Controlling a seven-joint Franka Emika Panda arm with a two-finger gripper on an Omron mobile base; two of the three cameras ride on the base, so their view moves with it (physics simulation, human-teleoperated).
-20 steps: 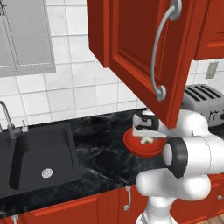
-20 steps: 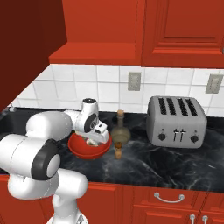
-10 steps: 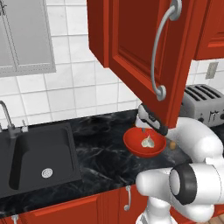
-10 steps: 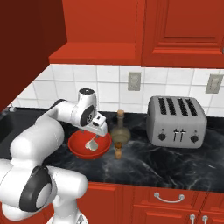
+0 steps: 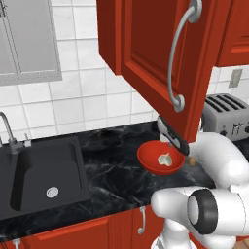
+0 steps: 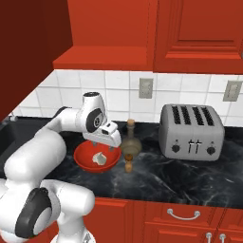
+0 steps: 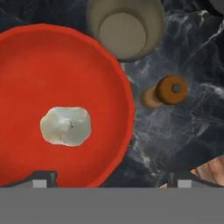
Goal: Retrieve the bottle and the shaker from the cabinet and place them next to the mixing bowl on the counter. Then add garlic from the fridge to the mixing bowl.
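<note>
The end effector (image 6: 105, 142) is hovering released above the mixing bowl (image 6: 85, 159), with the garlic (image 6: 99, 158) lying inside it and the bottle (image 6: 130, 144) and shaker (image 6: 128, 166) standing just beside, so it should be lifting straight clear

obstacles: bottle (image 6: 129, 144), shaker (image 6: 128, 166) beside bowl (image 6: 85, 159) | overhead: cabinet door (image 5: 160, 63)
</note>
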